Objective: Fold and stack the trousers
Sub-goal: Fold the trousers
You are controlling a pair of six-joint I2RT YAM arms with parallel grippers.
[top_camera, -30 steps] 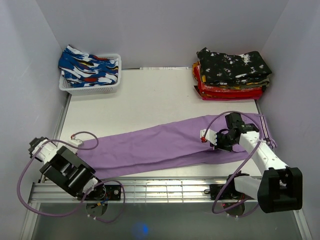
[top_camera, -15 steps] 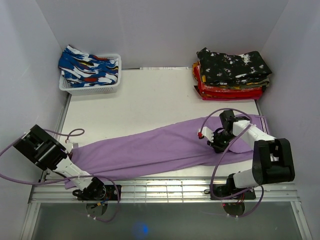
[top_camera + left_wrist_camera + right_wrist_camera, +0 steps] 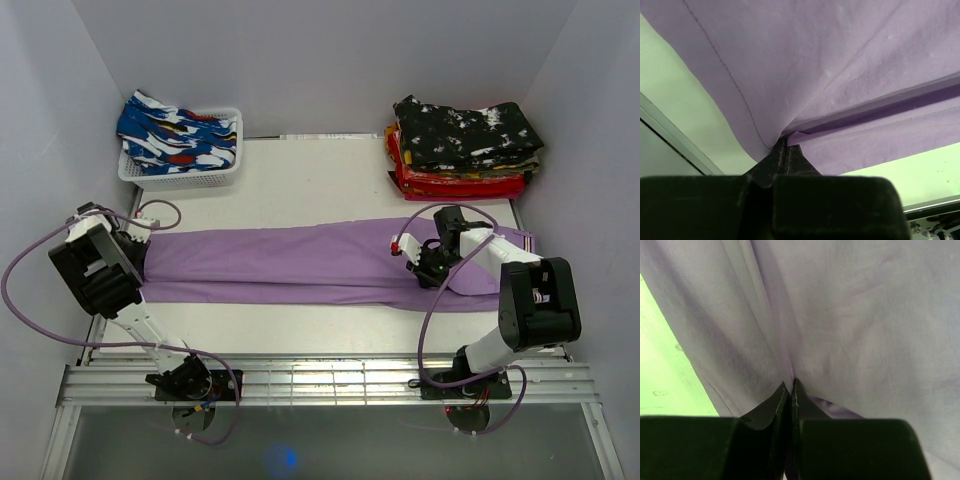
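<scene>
1. While the purple trousers [image 3: 300, 265] are laid out as one long flat band across the middle of the table [image 3: 300, 190], they are gripped in two places.
2. The left end of the band is held by the left gripper [image 3: 138, 245], which is seen at the left edge of the top view, beside the table border.
3. In the left wrist view the two black fingers [image 3: 800, 160] are pressed together, and a seamed edge of the purple cloth is pinched between their tips. From there the cloth is spread upward and to the right over the frame.
4. The right gripper [image 3: 425, 270] is placed right of the centre in the top view, on the wider part of the trousers near their right end.
5. In the right wrist view its jaws are closed to a thin slit, and a pucker of purple cloth is caught between the tips. Folds are drawn from this point toward the top of the frame.
6. A stack of folded trousers [image 3: 465, 150] is seen in the upper right of the top view, with a black-and-white piece on top and red ones below. It is separated from the purple band by bare table.
7. A white basket [image 3: 180, 175] with a blue patterned cloth [image 3: 175, 135] is seen in the upper left.
</scene>
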